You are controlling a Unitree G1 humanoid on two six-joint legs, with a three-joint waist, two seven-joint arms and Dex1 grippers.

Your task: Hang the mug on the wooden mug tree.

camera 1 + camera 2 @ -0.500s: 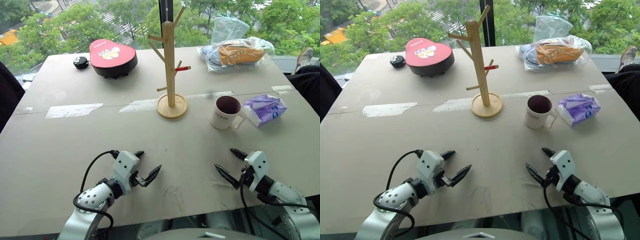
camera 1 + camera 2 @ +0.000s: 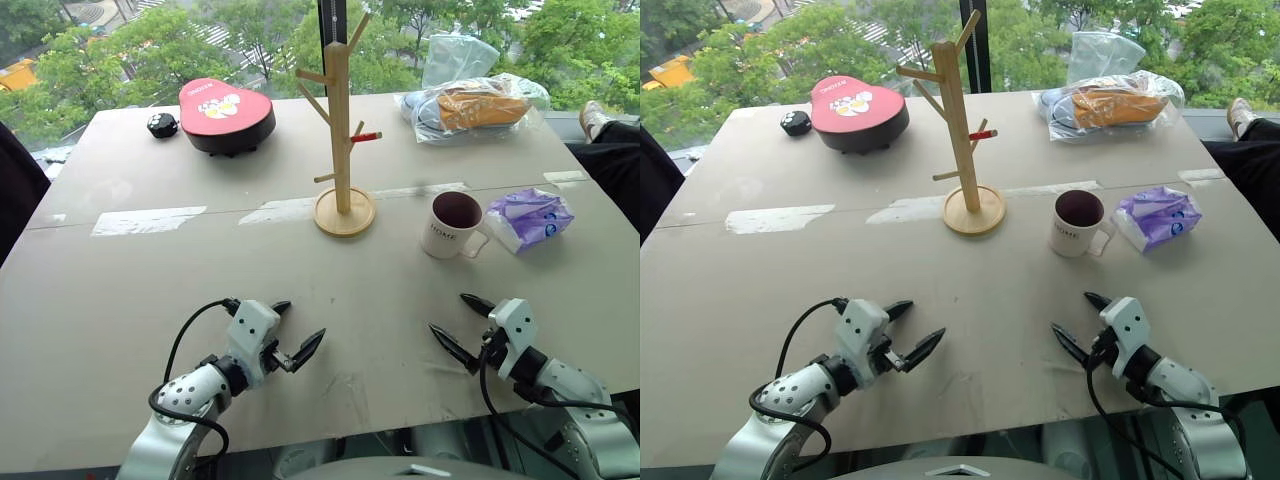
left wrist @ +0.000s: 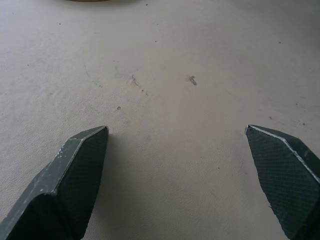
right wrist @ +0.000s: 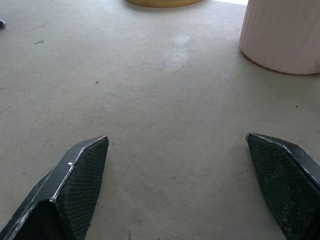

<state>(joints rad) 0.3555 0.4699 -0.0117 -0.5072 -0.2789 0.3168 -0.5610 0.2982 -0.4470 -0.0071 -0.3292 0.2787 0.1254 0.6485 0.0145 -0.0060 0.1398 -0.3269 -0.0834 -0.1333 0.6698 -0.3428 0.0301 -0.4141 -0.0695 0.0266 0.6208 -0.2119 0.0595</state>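
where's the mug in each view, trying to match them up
Left eye view: the mug stands right of centre, upright on the table, between the wooden mug tree and a purple packet.
Right eye view: same spot, slightly further left in the picture.
Left wrist view: not in it.
Right wrist view: its lower wall sits in a far corner.
Shared landmark: the mug tree's round base, beside the mug.
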